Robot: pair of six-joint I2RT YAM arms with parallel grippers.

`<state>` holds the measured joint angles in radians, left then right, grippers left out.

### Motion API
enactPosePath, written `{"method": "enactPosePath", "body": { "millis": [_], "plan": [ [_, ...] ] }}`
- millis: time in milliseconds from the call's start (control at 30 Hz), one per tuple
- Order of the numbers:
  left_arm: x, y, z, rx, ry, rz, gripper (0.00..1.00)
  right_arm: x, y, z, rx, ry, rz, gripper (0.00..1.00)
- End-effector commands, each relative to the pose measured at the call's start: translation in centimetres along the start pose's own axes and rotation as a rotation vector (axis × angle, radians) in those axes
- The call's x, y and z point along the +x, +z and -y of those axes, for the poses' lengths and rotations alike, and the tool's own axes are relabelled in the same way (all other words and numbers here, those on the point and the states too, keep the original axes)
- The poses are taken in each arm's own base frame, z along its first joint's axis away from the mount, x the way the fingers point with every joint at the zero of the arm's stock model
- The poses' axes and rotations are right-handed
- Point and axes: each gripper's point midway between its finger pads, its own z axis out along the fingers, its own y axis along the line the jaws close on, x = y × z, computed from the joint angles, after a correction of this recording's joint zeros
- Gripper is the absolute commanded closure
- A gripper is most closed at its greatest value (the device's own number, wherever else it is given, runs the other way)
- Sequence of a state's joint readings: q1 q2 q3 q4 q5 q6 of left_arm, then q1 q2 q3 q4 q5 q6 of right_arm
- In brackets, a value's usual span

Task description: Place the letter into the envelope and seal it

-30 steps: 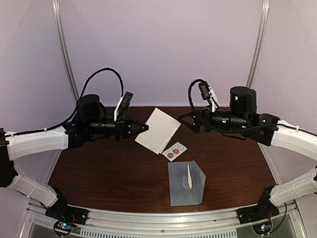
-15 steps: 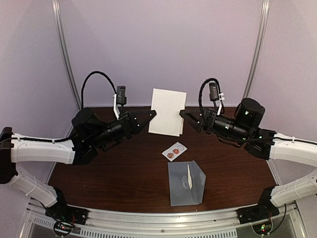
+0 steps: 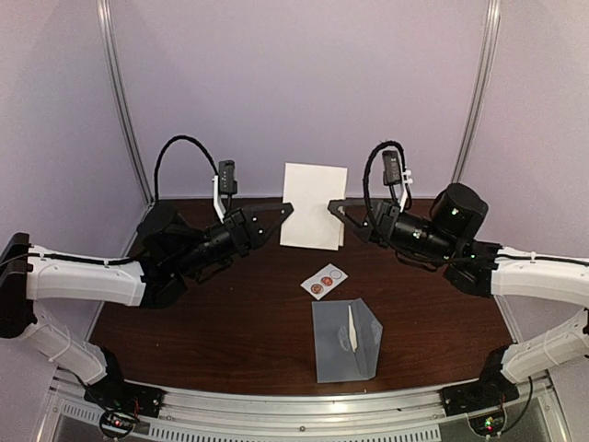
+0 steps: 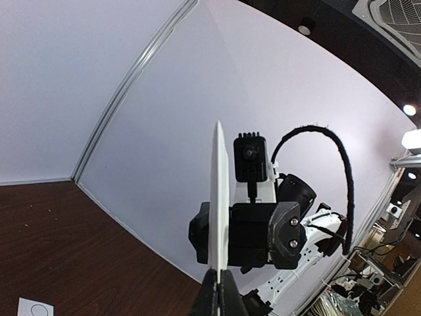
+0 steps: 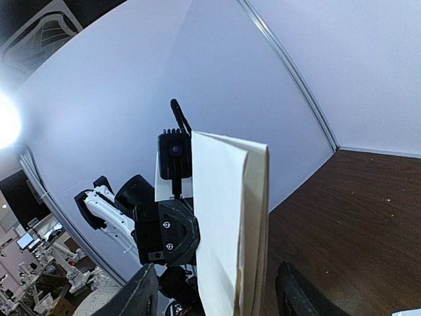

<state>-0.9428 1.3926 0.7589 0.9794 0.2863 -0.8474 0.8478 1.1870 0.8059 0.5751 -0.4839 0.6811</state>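
The letter point(image 3: 314, 206), a folded white sheet, hangs upright in the air at the back centre. My left gripper point(image 3: 287, 210) is shut on its left edge; the left wrist view shows the sheet edge-on point(image 4: 220, 210) rising from the closed fingertips point(image 4: 212, 297). My right gripper point(image 3: 336, 210) is open at the letter's right edge. In the right wrist view the letter point(image 5: 230, 224) stands between its spread fingers point(image 5: 141, 289), untouched. The grey-blue envelope point(image 3: 344, 339) lies flat on the table at the front centre, well below both grippers.
A small white card with red round stickers point(image 3: 324, 279) lies on the dark wooden table point(image 3: 202, 313) between the letter and the envelope. Purple walls and two metal posts point(image 3: 124, 110) enclose the back. The table's near edge is a metal rail point(image 3: 294, 410).
The left gripper has lifted the letter from a low tilt to upright. The right gripper has swung in until its open jaws straddle the letter's right edge.
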Motion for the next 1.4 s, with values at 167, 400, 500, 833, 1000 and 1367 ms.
{"method": "enactPosePath", "body": {
  "millis": [167,400,500,833,1000,1367],
  "plan": [
    [-1.2,0.1,1.2,0.038,0.02,0.041,1.0,0.2,1.3,-1.3,-0.086,0.022,-0.003,0.55],
    [-0.7,0.0,0.6,0.008,0.019,0.025,1.0,-0.4,1.7,-1.5,-0.086,0.021,0.021,0.73],
    [-0.7,-0.1,0.5,0.0,0.023,0.022,1.0,-0.6,1.7,-1.3,-0.077,0.019,0.031,0.8],
    [-0.3,-0.1,-0.3,-0.045,0.036,0.001,0.92,-0.6,1.7,-1.1,-0.054,-0.001,0.023,1.0],
    [1.7,-1.0,-4.0,-0.224,0.015,-0.06,0.58,-0.3,0.8,1.3,0.12,-0.078,-0.078,1.0],
    [12.1,-5.7,-10.1,-0.537,-0.259,-0.326,0.53,7.8,-7.4,8.2,0.512,0.133,-0.413,1.0]
  ]
}}
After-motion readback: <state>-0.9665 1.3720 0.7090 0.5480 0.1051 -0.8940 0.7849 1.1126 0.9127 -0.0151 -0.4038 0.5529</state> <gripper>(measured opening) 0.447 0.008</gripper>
